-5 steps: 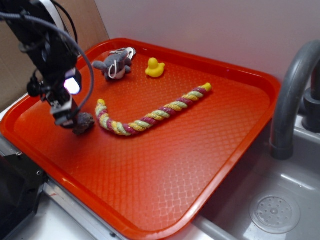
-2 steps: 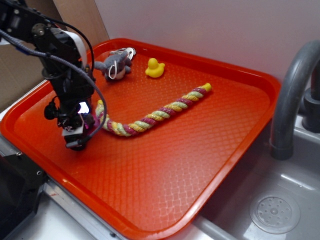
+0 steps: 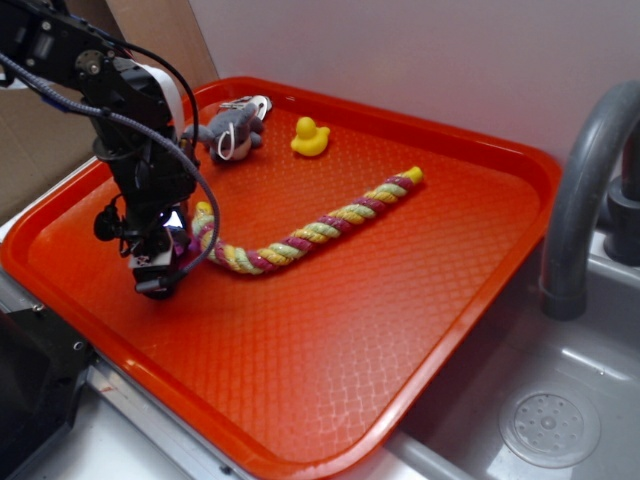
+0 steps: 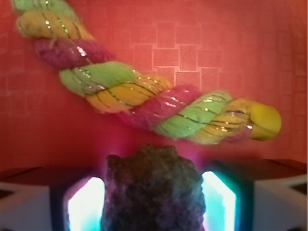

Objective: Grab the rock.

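Note:
The rock [image 4: 153, 190], a dark lumpy pitted stone, fills the gap between my gripper's [image 4: 153, 207] two lit fingers, and both pads sit against its sides. In the exterior view my gripper [image 3: 163, 268] is down on the red tray [image 3: 330, 350] at its left side, and the arm hides nearly all of the rock. The near end of a pink, green and yellow rope [image 4: 144, 98] lies just beyond the rock.
The rope [image 3: 300, 236] runs diagonally across the tray's middle. A grey plush toy with keyring [image 3: 232, 130] and a yellow duck [image 3: 309, 136] sit at the tray's far edge. A grey faucet [image 3: 590, 190] and a sink with drain [image 3: 550, 428] are at the right.
My gripper came down from above the rock onto it, and the rock is now between the fingers. In the last half second it barely moved.

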Tool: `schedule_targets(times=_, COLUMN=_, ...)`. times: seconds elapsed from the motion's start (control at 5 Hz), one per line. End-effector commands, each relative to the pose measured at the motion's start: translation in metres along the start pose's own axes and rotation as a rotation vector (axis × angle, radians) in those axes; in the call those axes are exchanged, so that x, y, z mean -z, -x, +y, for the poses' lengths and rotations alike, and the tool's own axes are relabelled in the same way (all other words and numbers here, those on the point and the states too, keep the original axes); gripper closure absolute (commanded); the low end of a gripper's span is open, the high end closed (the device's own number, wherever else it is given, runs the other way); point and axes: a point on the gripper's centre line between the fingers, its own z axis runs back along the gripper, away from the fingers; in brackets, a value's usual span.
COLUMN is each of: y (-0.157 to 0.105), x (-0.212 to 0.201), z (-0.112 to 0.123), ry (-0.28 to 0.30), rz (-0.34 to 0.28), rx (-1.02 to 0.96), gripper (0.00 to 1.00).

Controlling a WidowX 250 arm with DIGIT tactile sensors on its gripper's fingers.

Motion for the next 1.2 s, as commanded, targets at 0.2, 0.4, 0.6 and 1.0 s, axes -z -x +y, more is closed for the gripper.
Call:
schedule_targets(times=0.2, y=-0.013, x=-0.087, z=0.014, ry=-0.119, rz=-0.024, rx=-0.304, gripper=1.0)
schedule_targets(times=0.4, y=-0.017, x=-0.125, z=0.01, ry=-0.036, rz=-0.032, rx=-0.44, gripper=1.0)
schedule_targets(times=0.6, y=-0.02, x=-0.166, z=-0.002, ry=-0.005, rz=-0.061, rx=-0.545, gripper=1.0)
schedule_targets(times=1.0, y=-0.031, x=-0.198, z=-0.014, ry=0.025, rz=-0.176, rx=-0.54, gripper=1.0)
